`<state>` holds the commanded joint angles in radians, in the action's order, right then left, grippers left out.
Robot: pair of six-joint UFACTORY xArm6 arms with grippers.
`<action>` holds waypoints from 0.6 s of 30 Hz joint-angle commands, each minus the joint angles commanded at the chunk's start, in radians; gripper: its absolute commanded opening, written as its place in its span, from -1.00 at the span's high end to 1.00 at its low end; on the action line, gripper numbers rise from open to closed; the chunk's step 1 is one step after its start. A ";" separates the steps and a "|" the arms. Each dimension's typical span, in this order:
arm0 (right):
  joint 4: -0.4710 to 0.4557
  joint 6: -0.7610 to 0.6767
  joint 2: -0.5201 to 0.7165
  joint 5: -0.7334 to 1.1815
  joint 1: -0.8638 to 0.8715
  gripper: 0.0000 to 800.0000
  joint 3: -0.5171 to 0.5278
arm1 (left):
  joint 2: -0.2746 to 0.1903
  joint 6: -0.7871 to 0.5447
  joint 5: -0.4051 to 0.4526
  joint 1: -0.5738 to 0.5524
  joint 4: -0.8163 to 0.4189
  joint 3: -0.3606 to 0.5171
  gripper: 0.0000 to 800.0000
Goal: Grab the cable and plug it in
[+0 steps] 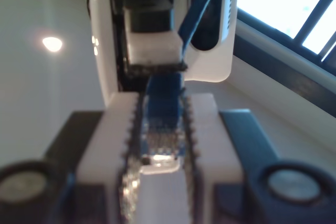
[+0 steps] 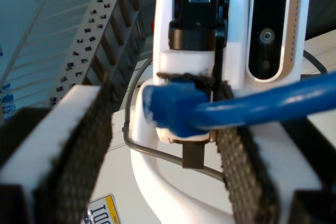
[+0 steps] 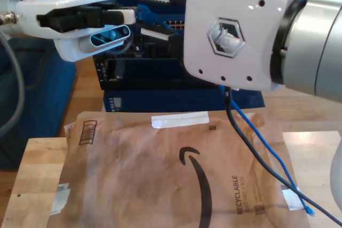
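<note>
**Cable end held between two facing grippers: risks and containers**

My first gripper (image 1: 160,129) is clamped nearly closed on the thin bright blue Ethernet cable (image 1: 163,103), just behind its small clear plastic plug (image 1: 160,157). My second gripper (image 2: 165,129) faces it with its ribbed black pads (image 2: 89,145) well apart. The cable passes between them, against one pad, and nothing is pinched.

From the exterior view, the cable's slack (image 3: 267,156) hangs down beside a thicker black robot cable (image 3: 251,148). Its far end (image 3: 308,212) lies on the flat brown paper mailer (image 3: 133,174).

Risks, as I judge them:
- The two sets of fingers are close enough to collide.
- If one gripper lets go before the other has closed, the plug may drop or twist.
- The slack may snag the black cable or drag across the mailer.

The mailer lies taped flat to the pale wooden table (image 3: 37,174); I cannot tell what is in it. The dark equipment rack (image 3: 144,73) behind holds hardware too blurred to identify.
</note>
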<state>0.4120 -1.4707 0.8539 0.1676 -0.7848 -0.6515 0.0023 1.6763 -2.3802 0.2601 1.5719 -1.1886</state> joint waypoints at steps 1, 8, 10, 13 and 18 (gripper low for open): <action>0.000 0.000 -0.002 0.000 -0.002 0.33 0.000 | 0.000 0.000 0.000 0.000 0.000 0.000 0.97; 0.000 -0.003 -0.005 0.002 -0.005 0.33 0.000 | -0.002 0.003 -0.003 0.000 0.000 -0.005 0.97; 0.000 -0.003 -0.005 0.002 -0.005 0.34 0.000 | -0.002 0.003 -0.006 0.000 0.000 -0.008 0.97; 0.000 -0.003 -0.005 0.002 -0.005 0.41 0.000 | -0.003 0.003 -0.006 0.000 0.000 -0.006 0.97; 0.000 -0.002 -0.005 0.002 -0.009 0.76 0.000 | -0.002 0.015 -0.023 0.000 0.000 -0.006 0.65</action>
<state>0.4120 -1.4722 0.8493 0.1692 -0.7940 -0.6515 0.0008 1.6916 -2.4032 0.2601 1.5719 -1.1947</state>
